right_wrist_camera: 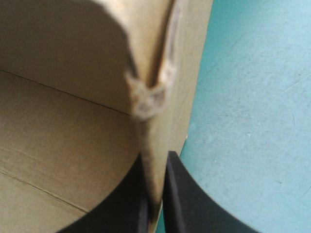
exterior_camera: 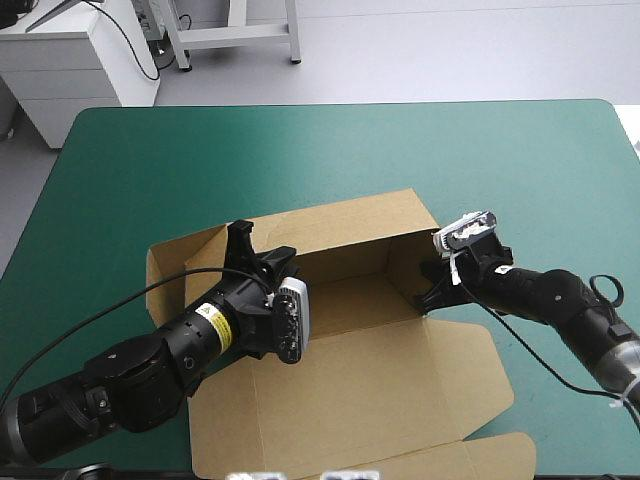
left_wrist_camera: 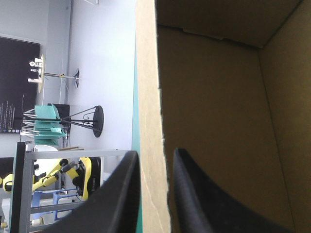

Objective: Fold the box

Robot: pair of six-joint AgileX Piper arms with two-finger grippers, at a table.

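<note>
The box [exterior_camera: 345, 295] sits on the middle of the counter [exterior_camera: 200, 150], nearer its near edge than its far one. It is a half-made tray. The far wall [exterior_camera: 340, 225] stands up, and the right wall [exterior_camera: 428, 255] is raised at its end; the left end is open. The lid [exterior_camera: 370, 400] lies flat toward the near edge, with a side flap [exterior_camera: 480, 375] spread out on the right.

My left gripper [exterior_camera: 262, 248] comes in from the near left and is clamped on the top edge of the far wall. In my left wrist view the board's edge runs straight between the two black fingers [left_wrist_camera: 121, 199]. One is inside the box against the brown inner face, the other outside it.

My right gripper [exterior_camera: 432, 285] reaches in from the right and is clamped on the right wall at its near end. In my right wrist view the fingers [right_wrist_camera: 182, 194] are all but together with the board pinched between them. One is on the inner side, the other on the outer side over the teal-green cover. Just ahead of them the board's edge looks doubled and frayed.
</note>
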